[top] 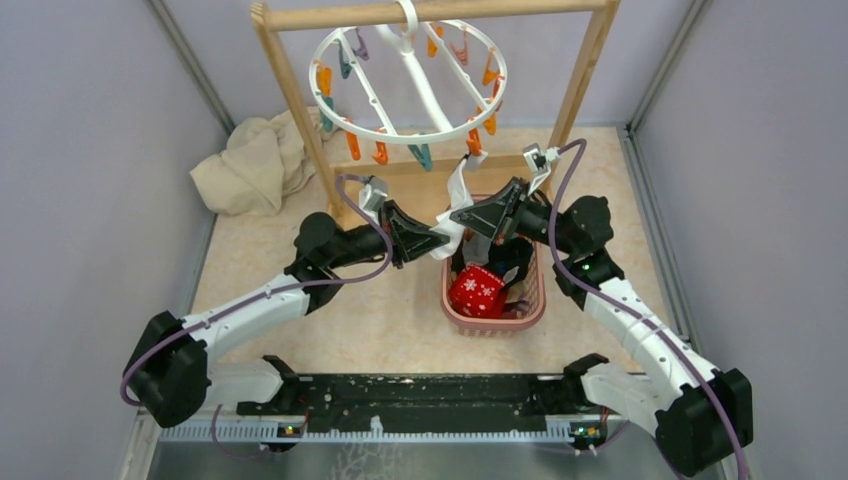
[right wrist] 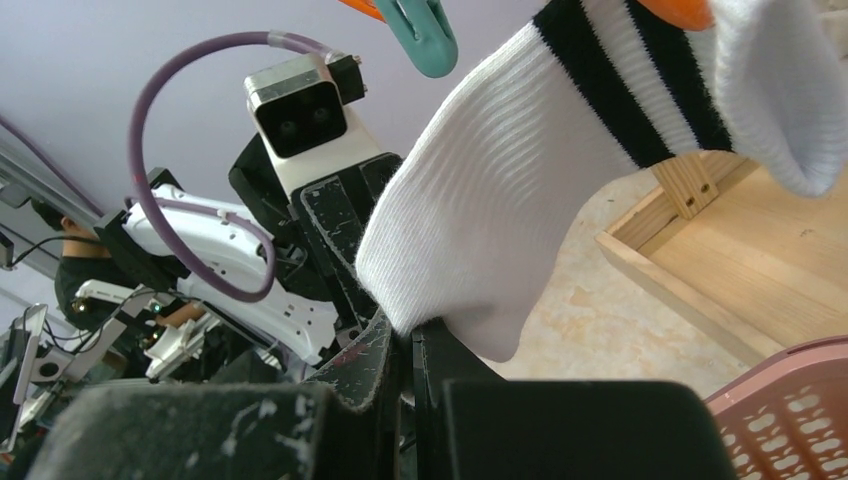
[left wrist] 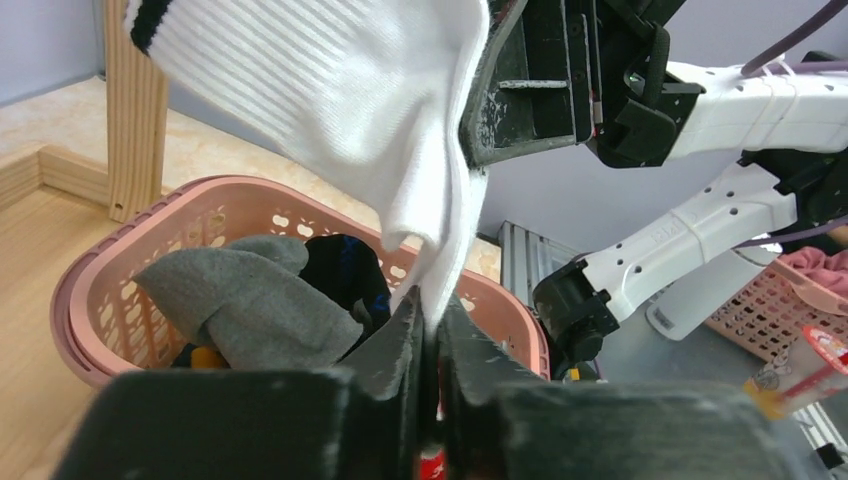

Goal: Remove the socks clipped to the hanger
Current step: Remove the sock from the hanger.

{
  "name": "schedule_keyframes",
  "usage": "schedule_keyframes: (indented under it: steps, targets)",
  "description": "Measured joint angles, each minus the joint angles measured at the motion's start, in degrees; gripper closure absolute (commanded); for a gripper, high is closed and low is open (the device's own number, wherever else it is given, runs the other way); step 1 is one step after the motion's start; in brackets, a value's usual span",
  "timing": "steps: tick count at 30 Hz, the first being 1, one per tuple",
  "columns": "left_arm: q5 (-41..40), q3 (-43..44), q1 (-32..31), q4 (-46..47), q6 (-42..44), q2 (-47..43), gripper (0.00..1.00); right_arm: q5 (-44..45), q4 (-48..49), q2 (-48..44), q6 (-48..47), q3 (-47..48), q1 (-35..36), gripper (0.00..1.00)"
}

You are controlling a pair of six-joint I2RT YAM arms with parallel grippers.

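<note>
Left gripper (left wrist: 428, 315): pinching sock (left wrist: 330, 100) toe.
Right gripper (right wrist: 405, 335): clamped on sock heel.
Risk: clip (top: 473, 145) holds fast, pull drags hanger (top: 410, 135) off rack (top: 330, 15).

The white sock (left wrist: 330, 110) is matt ribbed knit cloth with black woven bands at the cuff; the hanger (top: 422, 72) is smooth, glossy white plastic, its clips (right wrist: 425, 35) shiny coloured plastic; the rack frame (top: 430, 12) is pale, smooth wood; the basket (left wrist: 92, 272), at five o'clock from the hanger, is matt pink lattice plastic; in it, a grey sock (left wrist: 250, 300) is soft fuzzy cloth and a red sock (top: 477, 290) is patterned knit; the left gripper (left wrist: 425, 320) and right gripper (right wrist: 405, 340) have matt black plastic fingers scuffed with pale flecks; at ten o'clock lies a crumpled beige cloth (top: 250, 165).
</note>
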Motion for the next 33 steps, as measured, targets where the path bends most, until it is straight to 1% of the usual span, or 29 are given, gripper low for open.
schedule_keyframes:
  steps: [6,7,9,10,15,17,25,30,33]
  targets:
    - [0.0,1.5,0.0,-2.3,0.1,0.1,1.0,-0.2,0.1,0.0,0.0,-0.3,0.0,1.0]
    - [-0.1,1.6,0.0,-2.9,0.2,0.1,1.0,-0.2,0.2,0.0,0.0,-0.4,0.0,0.95]
    - [-0.9,2.0,0.0,-5.0,0.5,0.0,1.0,-0.4,-0.1,0.0,0.0,-0.6,0.0,0.81]
    - [-1.5,2.3,0.0,-6.2,0.7,-0.2,1.0,-0.4,-0.3,0.0,-0.1,-0.6,0.0,0.77]
    - [-4.6,3.3,0.0,-13.3,1.7,-1.8,1.0,-0.1,-3.3,-0.1,-2.3,-0.6,0.0,0.6]
    - [-5.6,3.9,0.0,-16.1,2.0,-2.4,1.0,0.6,-6.3,-0.2,-4.2,-0.6,0.0,0.55]
    - [-8.7,6.0,0.1,-25.7,3.5,-4.8,1.0,5.6,-18.4,-2.8,-13.1,0.1,0.0,0.53]
    - [-9.9,8.4,0.1,-30.6,4.5,-5.8,1.0,11.1,-25.7,-5.7,-20.6,2.8,0.0,0.53]
    - [-10.3,10.6,0.1,-33.7,4.9,-5.9,1.0,14.2,-28.2,-7.0,-24.4,4.5,0.0,0.53]
